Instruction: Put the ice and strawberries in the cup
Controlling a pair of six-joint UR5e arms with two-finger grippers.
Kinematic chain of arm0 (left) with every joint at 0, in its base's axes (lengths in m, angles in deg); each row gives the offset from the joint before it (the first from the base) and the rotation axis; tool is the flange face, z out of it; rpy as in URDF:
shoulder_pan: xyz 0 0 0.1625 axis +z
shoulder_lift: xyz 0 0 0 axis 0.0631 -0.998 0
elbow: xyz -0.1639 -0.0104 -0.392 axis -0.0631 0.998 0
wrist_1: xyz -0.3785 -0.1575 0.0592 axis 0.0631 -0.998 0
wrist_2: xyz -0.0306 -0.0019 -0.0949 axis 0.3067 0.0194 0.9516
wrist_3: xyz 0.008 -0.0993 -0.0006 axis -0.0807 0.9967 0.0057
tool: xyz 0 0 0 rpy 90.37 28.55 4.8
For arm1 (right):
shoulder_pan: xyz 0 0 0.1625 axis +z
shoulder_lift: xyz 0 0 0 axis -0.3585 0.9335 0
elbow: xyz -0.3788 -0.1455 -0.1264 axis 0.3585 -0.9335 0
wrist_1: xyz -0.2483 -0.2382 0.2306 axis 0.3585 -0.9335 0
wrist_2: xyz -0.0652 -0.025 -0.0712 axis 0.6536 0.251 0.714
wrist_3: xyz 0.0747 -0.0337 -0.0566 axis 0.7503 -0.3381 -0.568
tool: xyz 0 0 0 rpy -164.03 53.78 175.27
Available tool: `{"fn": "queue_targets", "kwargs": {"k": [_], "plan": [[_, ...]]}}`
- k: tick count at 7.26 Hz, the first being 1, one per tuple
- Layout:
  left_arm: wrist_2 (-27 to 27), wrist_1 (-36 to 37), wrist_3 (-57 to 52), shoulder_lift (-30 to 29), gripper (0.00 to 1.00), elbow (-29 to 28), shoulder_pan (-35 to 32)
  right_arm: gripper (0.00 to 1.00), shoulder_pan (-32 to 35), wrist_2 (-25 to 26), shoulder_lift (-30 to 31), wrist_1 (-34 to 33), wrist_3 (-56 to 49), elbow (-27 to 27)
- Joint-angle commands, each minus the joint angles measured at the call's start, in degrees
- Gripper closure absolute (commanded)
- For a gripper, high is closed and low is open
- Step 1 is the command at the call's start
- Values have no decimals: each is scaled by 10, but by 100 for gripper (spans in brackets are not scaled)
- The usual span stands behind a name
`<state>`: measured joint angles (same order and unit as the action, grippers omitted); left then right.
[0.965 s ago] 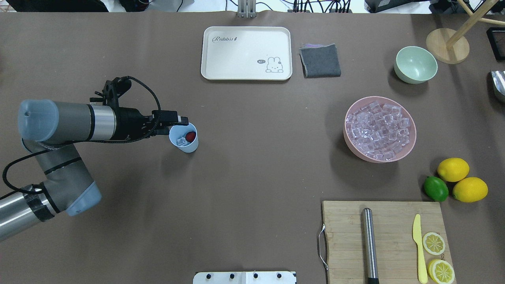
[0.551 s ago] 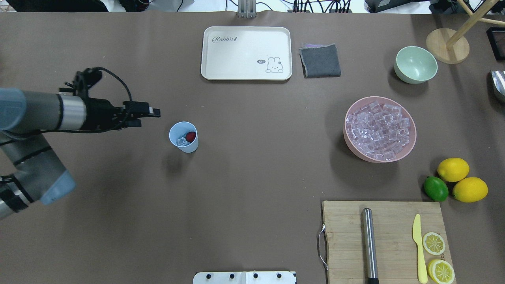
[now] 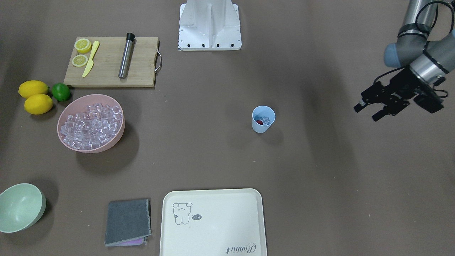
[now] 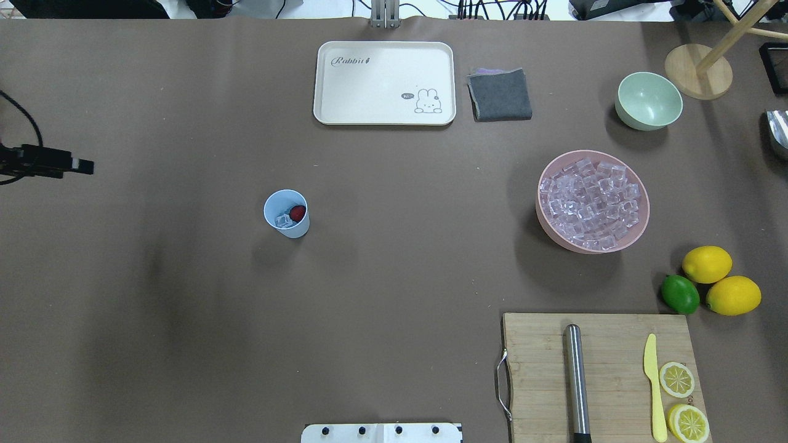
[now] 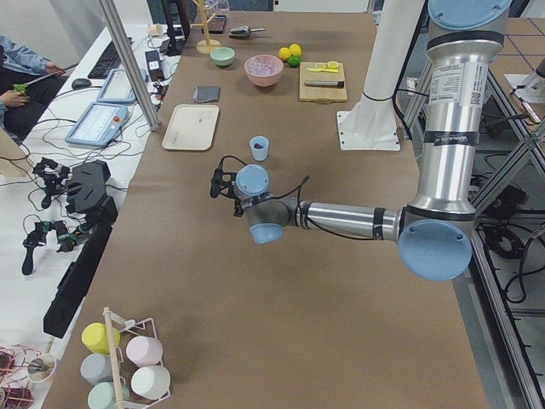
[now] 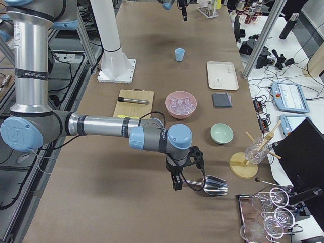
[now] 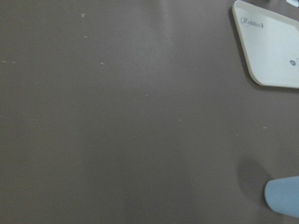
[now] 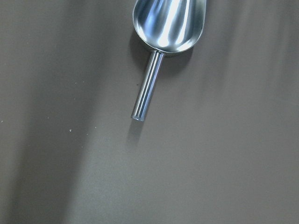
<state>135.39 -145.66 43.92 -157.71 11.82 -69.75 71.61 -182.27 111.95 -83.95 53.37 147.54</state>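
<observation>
From the front, the left arm hangs over the table's end. Its forearm is folded down and its wrist is turned toward the middle. Its gripper is spread and empty, well apart from the cup. The cup stands upright and alone, with ice and a strawberry inside and wide bare table on every side. Far across sits a pink bowl heaped with cubes.

From overhead, only the gripper's tip shows at the left edge. The tray by the far edge reads "Rabbit" beside a drawn bunny.

From the left end, the near arm lies low and stretched along the table, its wrist cocked toward the cup.

From the right end, the right arm reaches along the table with its wrist pointing down. Its gripper is just beside a steel scoop, and it is spread.

The left wrist camera sees mostly bare table, the tray's corner with "Rabbit", and the cup's edge in the lower right corner.

The right wrist camera sees the scoop lying flat with clear table around its handle.
</observation>
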Motion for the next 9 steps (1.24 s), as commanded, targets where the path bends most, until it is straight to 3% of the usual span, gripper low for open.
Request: {"fn": "queue_targets", "kwargs": {"k": [1,4,5,6,7,8,9], "plan": [[9,137,-235,34,2,1,-85,0,0,0,0,0,1,0],[8,315,-465,31,2,7,-164,0,0,0,0,0,1,-3],[-13,326,-521,49,2,0,-171,0,0,0,1,0,1,-4],[-73,328,-528,88,2,-13,-170,0,0,0,4,0,1,-4],[-82,356,-531,89,2,-22,-174,0,0,0,8,0,1,1],[-74,422,-530,81,2,3,-196,0,0,0,8,0,0,-2],[-74,539,-533,56,2,30,-200,0,0,0,9,0,1,2]]}}
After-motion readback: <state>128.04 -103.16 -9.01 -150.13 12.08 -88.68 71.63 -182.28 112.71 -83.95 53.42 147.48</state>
